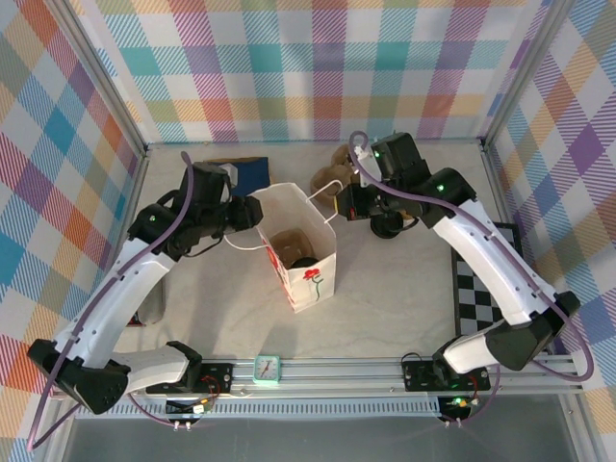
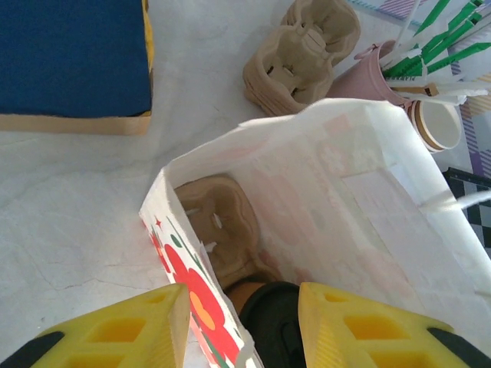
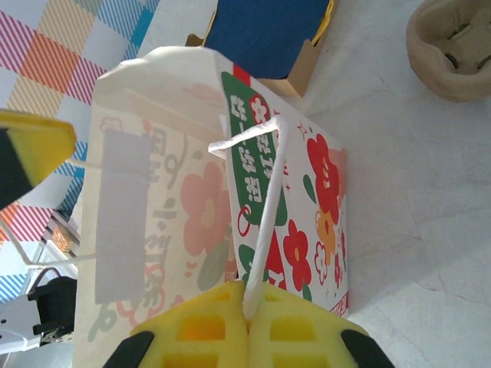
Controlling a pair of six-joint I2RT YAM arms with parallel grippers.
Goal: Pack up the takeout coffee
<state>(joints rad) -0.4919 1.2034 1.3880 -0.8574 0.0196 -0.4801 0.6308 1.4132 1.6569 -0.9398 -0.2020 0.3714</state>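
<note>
A white paper bag (image 1: 310, 274) with red flowers stands open mid-table. Inside it lies a brown cup carrier (image 2: 219, 230), and in one of its cells stands the takeout coffee (image 2: 278, 322), a brown cup under a black lid, also seen from above (image 1: 302, 262). My left gripper (image 2: 244, 291) hovers open over the bag's left rim (image 1: 255, 214). One finger is outside the wall and one inside, above the coffee's lid. My right gripper (image 3: 247, 307) is shut on the bag's white handle (image 3: 265, 222) at the bag's far right side (image 1: 346, 202).
A blue box (image 1: 248, 173) sits behind the bag. A stack of brown carriers (image 2: 303, 54), a pink holder of green-and-white packets (image 2: 368, 73) and unlidded cups (image 2: 437, 123) stand at the back right. A checkered board (image 1: 481, 289) lies on the right.
</note>
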